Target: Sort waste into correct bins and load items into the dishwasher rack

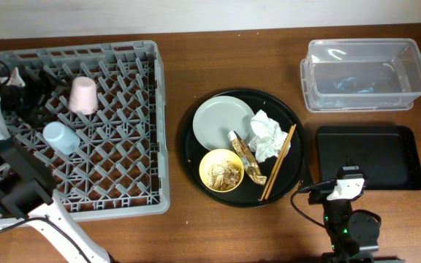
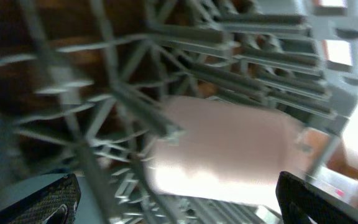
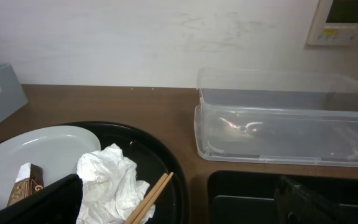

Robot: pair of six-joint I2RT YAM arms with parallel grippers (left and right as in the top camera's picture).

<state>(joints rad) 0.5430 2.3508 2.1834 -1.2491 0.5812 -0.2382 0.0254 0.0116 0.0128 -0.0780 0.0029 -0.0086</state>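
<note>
Left gripper (image 2: 179, 208) spread wide, clamped on nothing, close to pink cup (image 2: 222, 149) among pegs of dishwasher rack (image 1: 123, 191), near light blue cup (image 1: 59, 136). Right gripper (image 3: 179, 205) likewise apart, beside shallow black tray (image 1: 393, 157). Crumpled tissue (image 1: 269, 135) on round black tray (image 1: 187, 146).

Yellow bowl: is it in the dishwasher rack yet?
No, the yellow bowl sits on the round black tray, apart from the dishwasher rack, with food scraps inside.
</note>
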